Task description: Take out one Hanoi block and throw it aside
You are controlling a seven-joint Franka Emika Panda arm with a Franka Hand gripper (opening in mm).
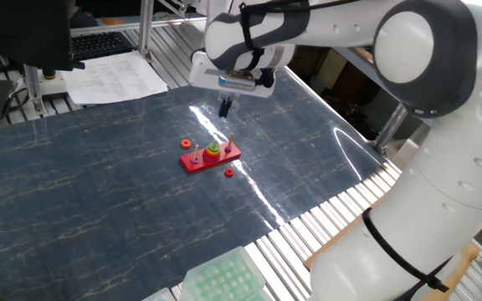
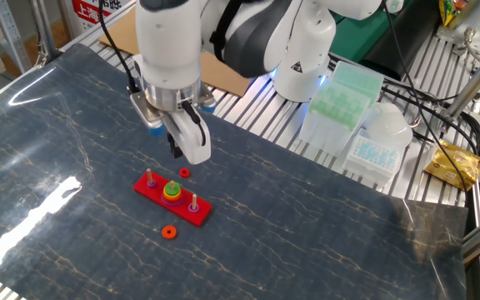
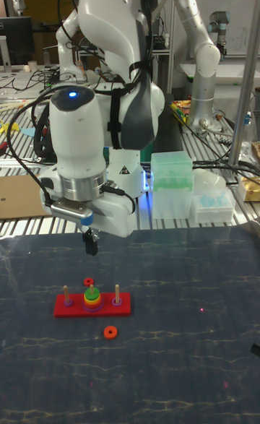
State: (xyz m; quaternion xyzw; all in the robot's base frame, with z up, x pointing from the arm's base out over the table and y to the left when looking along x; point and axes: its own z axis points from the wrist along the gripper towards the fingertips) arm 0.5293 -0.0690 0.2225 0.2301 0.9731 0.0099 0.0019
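A red three-peg base [image 1: 211, 158] [image 2: 172, 200] [image 3: 92, 303] lies on the dark mat. On its middle peg sits a small stack: the green Hanoi block [image 1: 212, 150] [image 2: 172, 189] [image 3: 91, 295] on top of a yellow ring. My gripper [image 1: 224, 109] [image 2: 176, 150] [image 3: 91, 245] hangs above and a little behind the base, fingers pressed together with nothing between them. It touches neither base nor block.
Two small orange-red rings lie loose on the mat, one in front of the base [image 2: 168, 232] [image 3: 110, 332] and one behind it [image 2: 184, 172] [image 3: 89, 281]. Pale green tip racks [image 2: 343, 96] and a box stand on the slatted table edge. Papers [image 1: 111, 75] lie at the far corner.
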